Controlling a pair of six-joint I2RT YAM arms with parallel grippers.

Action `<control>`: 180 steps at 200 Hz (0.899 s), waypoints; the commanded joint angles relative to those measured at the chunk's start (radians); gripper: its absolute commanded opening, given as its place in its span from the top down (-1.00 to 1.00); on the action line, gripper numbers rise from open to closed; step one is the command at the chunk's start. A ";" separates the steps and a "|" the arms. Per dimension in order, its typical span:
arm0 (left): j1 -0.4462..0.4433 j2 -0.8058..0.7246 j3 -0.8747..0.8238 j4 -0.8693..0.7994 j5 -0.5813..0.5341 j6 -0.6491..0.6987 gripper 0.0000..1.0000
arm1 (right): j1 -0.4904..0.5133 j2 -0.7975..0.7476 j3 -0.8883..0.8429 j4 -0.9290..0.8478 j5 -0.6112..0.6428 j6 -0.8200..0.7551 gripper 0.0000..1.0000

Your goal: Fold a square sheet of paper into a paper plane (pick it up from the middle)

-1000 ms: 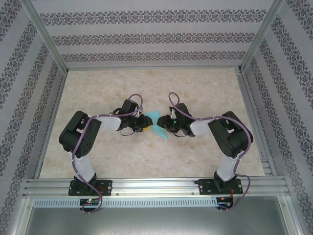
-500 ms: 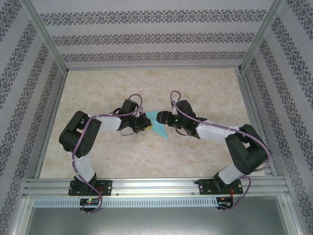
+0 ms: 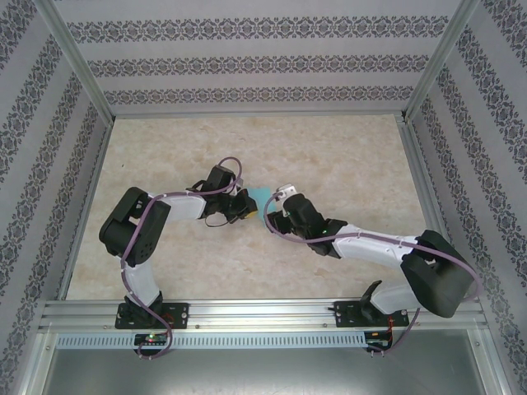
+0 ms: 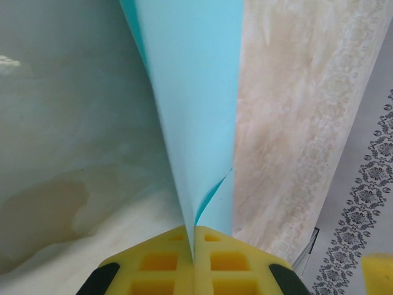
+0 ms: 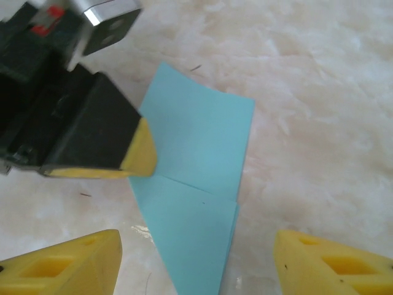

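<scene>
left gripper (image 4: 193,236) is clamped tight on a side edge of the turquoise paper plane (image 5: 196,153), about mid-counter (image 3: 346,156). right gripper (image 5: 196,267) hangs over its narrow end, jaws spread wide either side. loads of bare counter all round

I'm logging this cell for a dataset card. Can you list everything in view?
folded paper: one, turquoise, middle of the table, one edge clamped in the left tool.
table: one, beige marbled, under both arms.
walls: three, white with grey patterned bands, back and both sides.
frame rails: several, silver, along the near edge and up the corners.
left tool: one, black with yellow pads, shut on the folded paper.
right tool: one, yellow pads, open above the folded paper.
</scene>
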State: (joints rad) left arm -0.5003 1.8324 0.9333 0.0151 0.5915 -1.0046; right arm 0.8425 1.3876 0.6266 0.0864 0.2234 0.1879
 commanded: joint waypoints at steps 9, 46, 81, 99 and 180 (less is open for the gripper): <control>-0.012 -0.043 0.033 -0.046 -0.023 -0.015 0.89 | 0.083 0.093 0.045 0.037 0.149 -0.189 -0.29; -0.013 -0.044 0.033 -0.061 -0.024 -0.019 0.89 | 0.120 0.198 0.058 0.100 0.223 -0.237 -0.21; -0.013 -0.044 0.039 -0.072 -0.027 -0.019 0.89 | 0.138 0.255 0.045 0.204 0.256 -0.273 -0.05; -0.013 -0.045 0.039 -0.075 -0.025 -0.020 0.90 | 0.149 0.293 0.050 0.241 0.268 -0.310 0.05; -0.014 -0.054 0.042 -0.086 -0.032 -0.019 0.90 | 0.179 0.384 0.024 0.381 0.341 -0.383 0.20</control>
State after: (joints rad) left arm -0.5007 1.8137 0.9489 -0.0502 0.5671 -1.0050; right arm 1.0195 1.7458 0.6621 0.3801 0.5056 -0.1680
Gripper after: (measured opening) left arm 0.058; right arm 0.418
